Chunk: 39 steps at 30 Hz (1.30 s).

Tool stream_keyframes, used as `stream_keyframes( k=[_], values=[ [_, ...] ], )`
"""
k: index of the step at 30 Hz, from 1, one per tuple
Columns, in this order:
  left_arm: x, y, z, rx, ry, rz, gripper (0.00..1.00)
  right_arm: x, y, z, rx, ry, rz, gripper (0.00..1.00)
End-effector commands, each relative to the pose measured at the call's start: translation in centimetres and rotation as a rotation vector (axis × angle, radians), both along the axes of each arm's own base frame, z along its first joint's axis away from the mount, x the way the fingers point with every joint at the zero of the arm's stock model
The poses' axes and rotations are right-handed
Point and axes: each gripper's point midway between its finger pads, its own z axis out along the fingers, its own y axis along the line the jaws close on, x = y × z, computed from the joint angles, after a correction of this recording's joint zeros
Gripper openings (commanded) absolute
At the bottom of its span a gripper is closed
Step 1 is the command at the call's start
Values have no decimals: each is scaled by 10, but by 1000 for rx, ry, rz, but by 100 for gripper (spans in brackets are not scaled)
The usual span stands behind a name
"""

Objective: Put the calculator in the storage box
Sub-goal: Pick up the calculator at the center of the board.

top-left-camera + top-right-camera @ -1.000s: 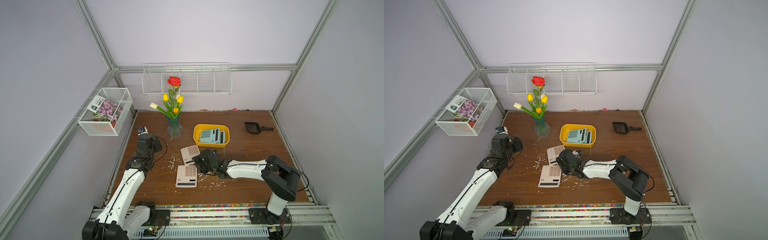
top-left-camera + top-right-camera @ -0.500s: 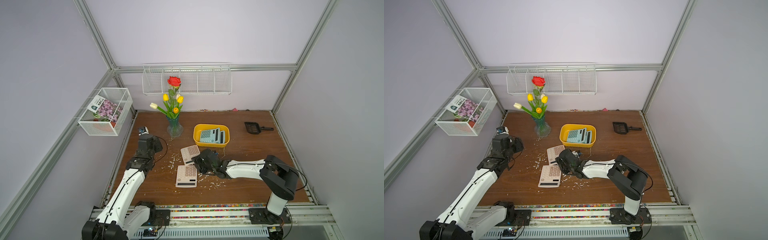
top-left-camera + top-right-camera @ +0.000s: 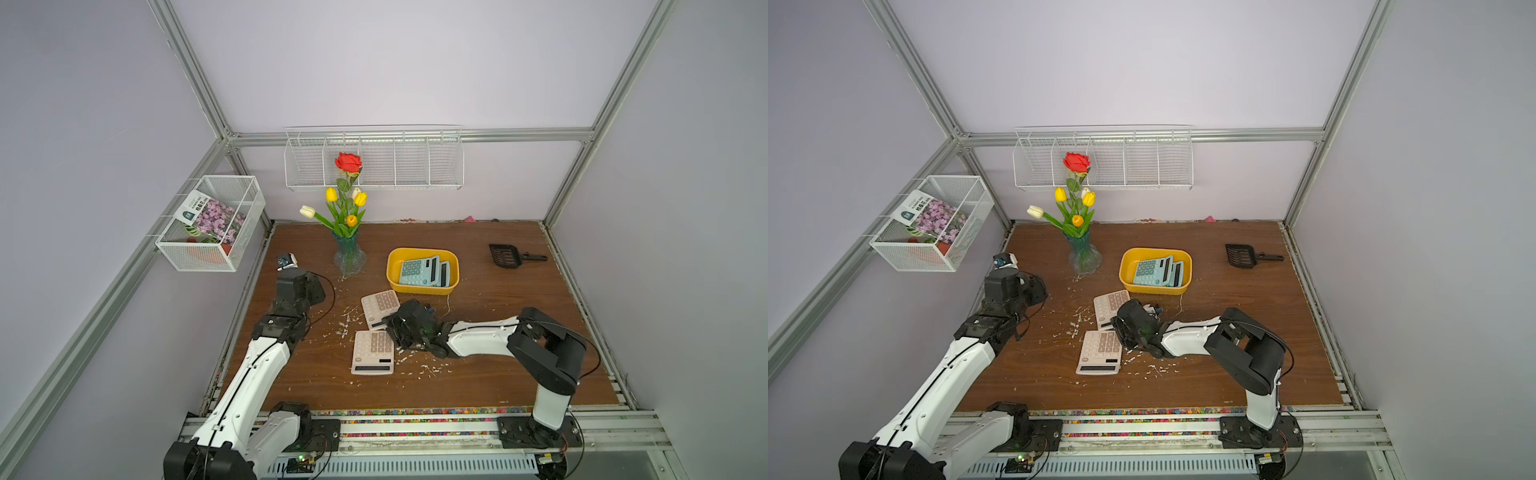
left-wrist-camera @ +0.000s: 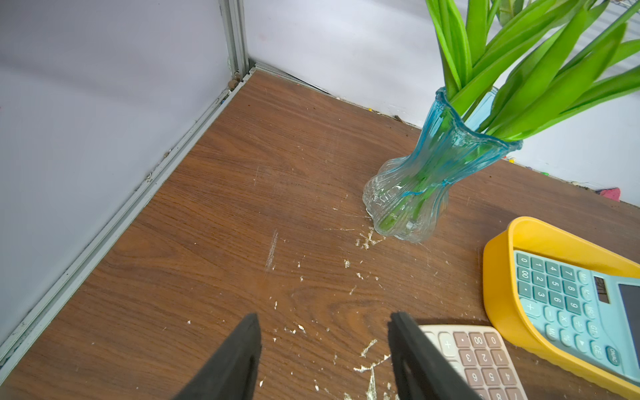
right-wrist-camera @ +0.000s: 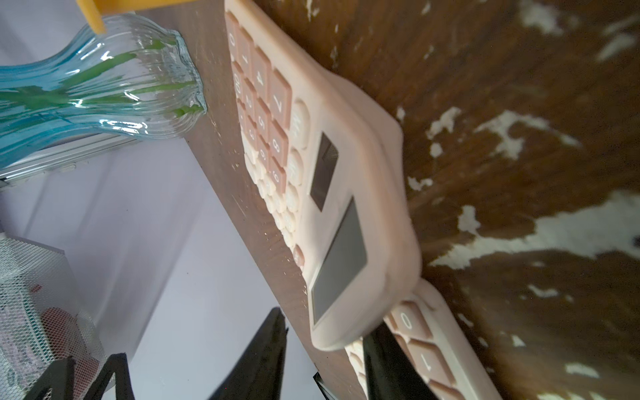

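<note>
Two beige calculators lie on the brown table, one [image 3: 380, 305] nearer the storage box and one [image 3: 372, 353] nearer the front. The yellow storage box [image 3: 390, 266] [image 3: 1123, 268] holds two blue calculators [image 3: 415, 270]. My right gripper [image 3: 395, 328] [image 5: 325, 318] is low at the display end of the beige calculator [image 5: 311, 156] that lies nearer the box. Its jaws straddle that end, and one finger [image 5: 266, 346] still stands clear of it. The other beige calculator [image 5: 426, 346] lies right beside. My left gripper [image 4: 325, 322] [image 3: 316, 289] hangs open and empty near the vase.
A glass vase of flowers [image 3: 349, 257] stands left of the box. A black scoop [image 3: 505, 254] lies at the back right. White wire baskets [image 3: 374, 162] [image 3: 212, 224] hang on the walls. White flakes litter the wood around the calculators.
My right gripper has crept a little to the left onto the calculator's display end and its jaws have narrowed. The left arm has stayed still.
</note>
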Motion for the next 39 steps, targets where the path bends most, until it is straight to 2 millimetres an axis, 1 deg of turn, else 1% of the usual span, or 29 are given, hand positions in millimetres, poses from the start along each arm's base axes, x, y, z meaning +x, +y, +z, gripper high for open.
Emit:
stream_keyframes(
  k=[1,5,11,17,20,23,31,36,39],
  values=[
    [1,0,7,5,-7,4,63,5,-4,-15,-13,12,-26,39],
    [0,1,6,10,-6,5,63,8,-2,-18,-14,14,-31,37],
    [0,1,8,9,-12,6,63,14,0,-20,-16,8,-35,32],
    [0,1,8,9,-12,7,63,14,-2,-21,-16,8,-36,22],
    [0,1,8,10,-12,7,63,13,-7,-19,-18,4,-36,17],
    [0,1,8,10,-12,7,63,10,-13,-18,-26,2,-30,12],
    [0,2,8,10,-13,8,63,1,-20,-10,-20,9,46,8],
    [0,1,8,10,-11,8,63,-12,-23,-2,12,30,130,5],
    [0,2,7,10,-10,8,63,-20,-25,8,29,30,187,4]
  ],
)
